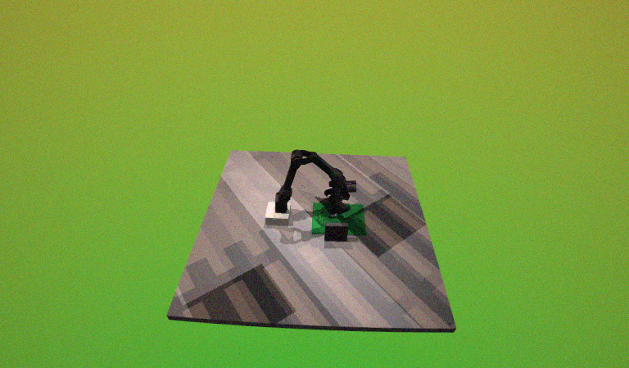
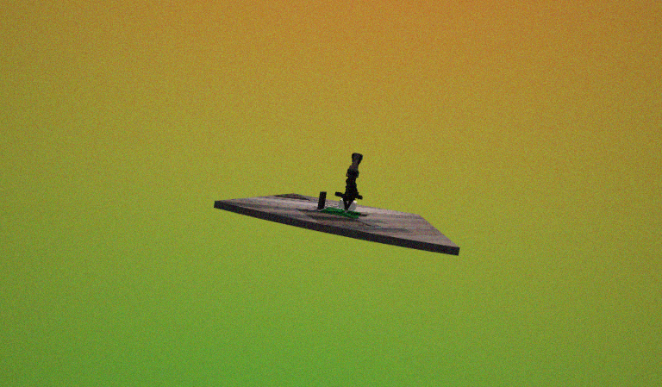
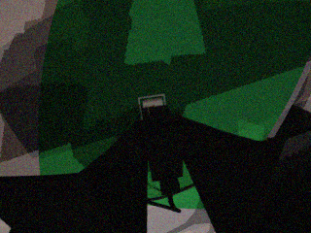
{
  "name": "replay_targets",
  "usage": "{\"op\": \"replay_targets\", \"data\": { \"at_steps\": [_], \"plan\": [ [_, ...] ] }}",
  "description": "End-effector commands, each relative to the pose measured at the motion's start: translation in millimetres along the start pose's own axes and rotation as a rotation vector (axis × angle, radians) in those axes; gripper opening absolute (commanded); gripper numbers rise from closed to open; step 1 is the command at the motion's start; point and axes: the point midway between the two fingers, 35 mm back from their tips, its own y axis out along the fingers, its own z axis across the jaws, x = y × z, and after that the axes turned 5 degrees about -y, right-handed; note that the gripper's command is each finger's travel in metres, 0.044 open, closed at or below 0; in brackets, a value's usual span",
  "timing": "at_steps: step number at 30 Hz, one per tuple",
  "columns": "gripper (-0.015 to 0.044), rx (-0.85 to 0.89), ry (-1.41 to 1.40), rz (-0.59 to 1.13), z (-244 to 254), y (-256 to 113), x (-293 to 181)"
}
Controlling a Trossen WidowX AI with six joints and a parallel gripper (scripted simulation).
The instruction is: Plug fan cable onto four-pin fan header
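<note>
The green board (image 1: 358, 226) (image 3: 165, 29) lies flat on the table, also seen thinly in the exterior view (image 2: 336, 211). My gripper (image 1: 333, 212) (image 2: 347, 209) (image 3: 157, 124) points down low over the board and is shut on the fan plug. Only a small dark part of the plug (image 3: 155, 113) shows at the fingertips. The light-rimmed header (image 3: 152, 96) is right at the fingertips, with its far part uncovered. The fingers hide how deep the plug sits, and whether it is in the header. The dark cable (image 3: 170, 200) trails behind the fingers.
The dark upright fan block (image 1: 336, 232) (image 2: 321, 200) stands at the board's near edge in the top view. The arm's white base block (image 1: 277, 220) is to the left of the board. The striped table (image 1: 324, 294) carries dark shadows.
</note>
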Motion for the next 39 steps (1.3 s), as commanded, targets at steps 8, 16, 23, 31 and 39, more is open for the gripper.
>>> {"op": "replay_targets", "data": {
  "at_steps": [8,16,23,31,39],
  "plan": [
    [0.0000,0.003,-0.001,0.002,0.4,7.8,-0.1],
    [0.0000,0.003,-0.001,0.002,0.5,11.8,-0.1],
    [0.0000,0.003,-0.001,0.002,0.5,14.5,-0.2],
    [0.0026,-0.002,-0.001,-0.001,0.0,12.8,-0.4],
    [0.0236,-0.002,-0.001,-0.001,0.0,12.8,-0.4]
  ]
}}
